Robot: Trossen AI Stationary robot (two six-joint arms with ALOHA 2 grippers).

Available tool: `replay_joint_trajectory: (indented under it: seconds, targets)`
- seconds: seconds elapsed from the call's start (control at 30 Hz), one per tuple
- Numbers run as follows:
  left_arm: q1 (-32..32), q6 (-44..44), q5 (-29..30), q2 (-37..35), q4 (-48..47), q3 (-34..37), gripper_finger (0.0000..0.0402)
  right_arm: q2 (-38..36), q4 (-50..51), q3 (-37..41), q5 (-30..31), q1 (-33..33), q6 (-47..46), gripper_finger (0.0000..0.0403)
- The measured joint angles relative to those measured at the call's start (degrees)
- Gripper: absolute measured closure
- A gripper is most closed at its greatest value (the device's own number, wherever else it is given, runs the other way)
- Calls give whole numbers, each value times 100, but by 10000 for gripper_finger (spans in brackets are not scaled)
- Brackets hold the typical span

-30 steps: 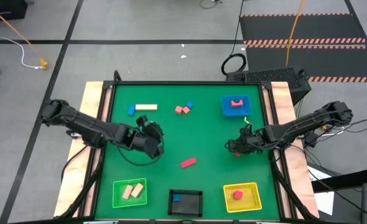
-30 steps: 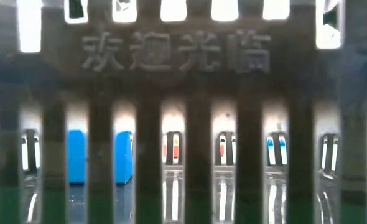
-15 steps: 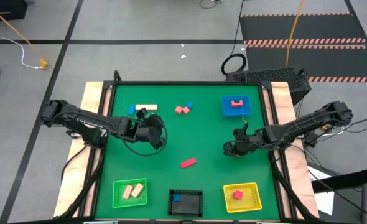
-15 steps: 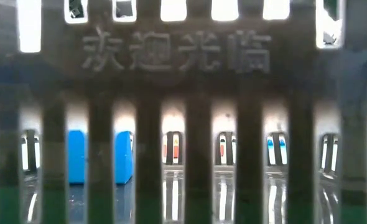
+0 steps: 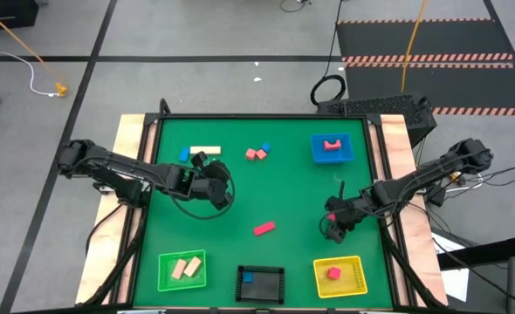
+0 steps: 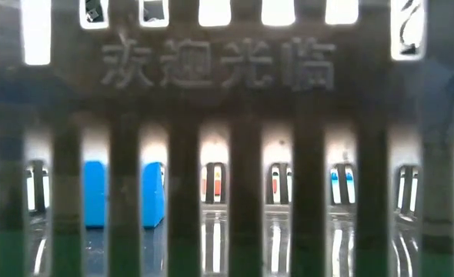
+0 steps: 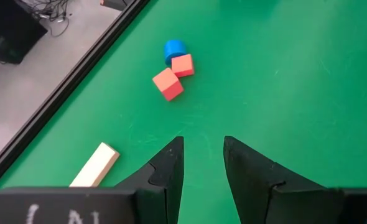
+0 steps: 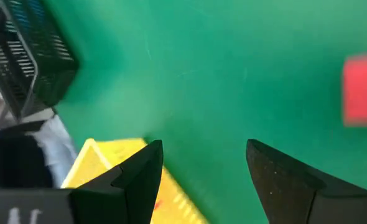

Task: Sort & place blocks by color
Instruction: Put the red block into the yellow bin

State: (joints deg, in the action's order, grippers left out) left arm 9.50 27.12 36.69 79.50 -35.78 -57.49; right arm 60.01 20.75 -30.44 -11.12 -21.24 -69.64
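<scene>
In the high view, loose blocks lie flat on the green mat: a tan bar [image 5: 205,150] beside a blue block [image 5: 185,154], two red cubes [image 5: 256,153] touching a blue piece [image 5: 264,148], and a red bar [image 5: 264,228]. My left gripper [image 5: 216,180] hovers open, near side of the tan bar; its wrist view shows the red cubes [image 7: 168,84] ahead and the tan bar [image 7: 95,165] beside its fingers. My right gripper [image 5: 331,227] is open and empty, between the red bar and the yellow tray [image 5: 355,262]. Its wrist view shows a red block.
A green tray [image 5: 163,262] holds tan blocks, a black tray [image 5: 259,271] a blue block, and the yellow tray a red block. A flat blue tray [image 5: 319,155] at the far right carries a red piece. The black tray's mesh wall [image 6: 242,192] fills the low view.
My left gripper has moved toward the table's far edge, nearer the tan bar, then kept still. My right gripper has moved toward the near edge, closer to the yellow tray. No block has shifted.
</scene>
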Motion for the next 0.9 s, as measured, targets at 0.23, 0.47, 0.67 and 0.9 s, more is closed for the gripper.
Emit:
replay_joint_trajectory:
  seconds: [0.23,0.47,0.67,0.9]
  targets:
    - [0,186,-1,0,1,0,286,0,-1317,0,1887,12,1701,179]
    - [2,216,-9,0,1,0,286,2,-2761,0,2346,258,-120,179]
    - [0,383,-13,0,8,0,286,203,-4043,0,2375,445,389,179]
    - [27,347,-17,0,3,0,286,362,-3191,7,1877,780,-1994,179]
